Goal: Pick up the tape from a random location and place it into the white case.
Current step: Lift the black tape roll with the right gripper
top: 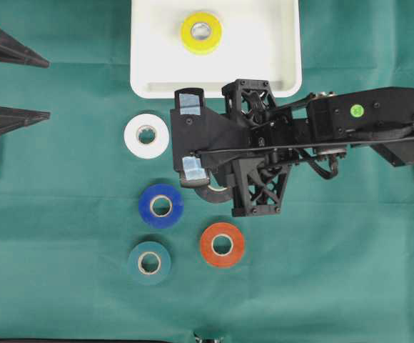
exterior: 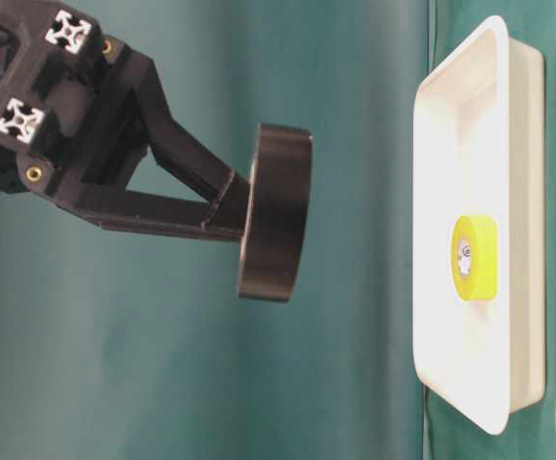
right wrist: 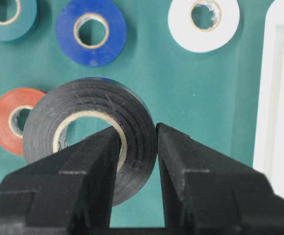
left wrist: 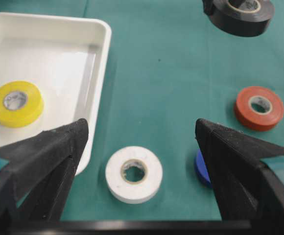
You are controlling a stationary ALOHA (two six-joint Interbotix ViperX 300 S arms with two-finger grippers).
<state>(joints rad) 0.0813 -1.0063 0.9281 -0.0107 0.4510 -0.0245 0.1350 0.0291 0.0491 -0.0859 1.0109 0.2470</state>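
A black tape roll (right wrist: pixel 83 105) hangs above the green cloth. My right gripper (right wrist: pixel 138 133) is shut on its wall, one finger through the hole and the other outside. From overhead only an arc of the roll (top: pixel 213 193) shows under the right arm, well short of the white case (top: pixel 144 78). The table-level view shows the roll (exterior: pixel 276 211) lifted, apart from the case (exterior: pixel 470 57). A yellow roll (top: pixel 200 32) lies inside the case. My left gripper (top: pixel 48 88) stands open at the far left, holding nothing.
On the cloth lie a white roll (top: pixel 146 135), a blue roll (top: pixel 161 206), an orange roll (top: pixel 222 244) and a teal roll (top: pixel 149 263). In the left wrist view the white roll (left wrist: pixel 133 174) lies ahead between the open fingers.
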